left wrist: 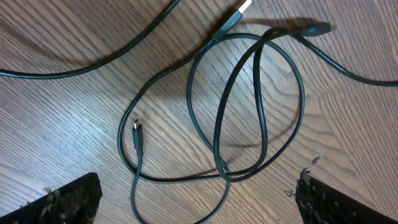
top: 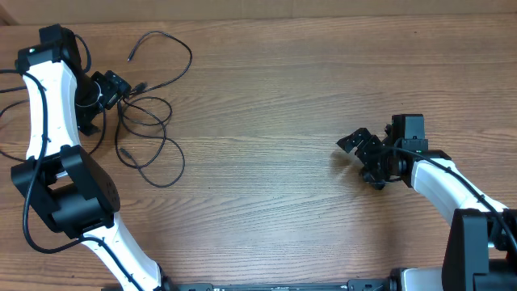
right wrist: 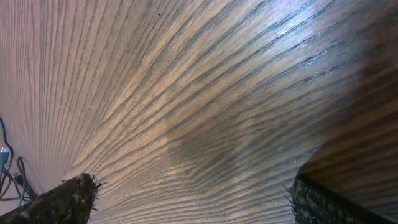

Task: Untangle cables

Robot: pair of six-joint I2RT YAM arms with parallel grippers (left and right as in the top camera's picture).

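Note:
The cables (top: 149,121) lie as a tangle of thin black cords at the table's upper left, with overlapping loops and loose ends. In the left wrist view the cables (left wrist: 261,106) cross one another; a silver-tipped plug (left wrist: 239,12) and a small plug (left wrist: 137,134) rest on the wood. My left gripper (top: 123,90) hovers at the tangle's left edge. It is open (left wrist: 199,208), with a cable loop lying well below its fingertips (left wrist: 65,202) but nothing gripped. My right gripper (top: 361,155) stands open (right wrist: 199,205) over bare wood at the right, far from the cords.
The wooden table (top: 266,97) stretches between the two arms. Thicker black arm cables (top: 16,105) run along the left arm near the left edge. A bit of the cords (right wrist: 6,168) shows at the far left of the right wrist view.

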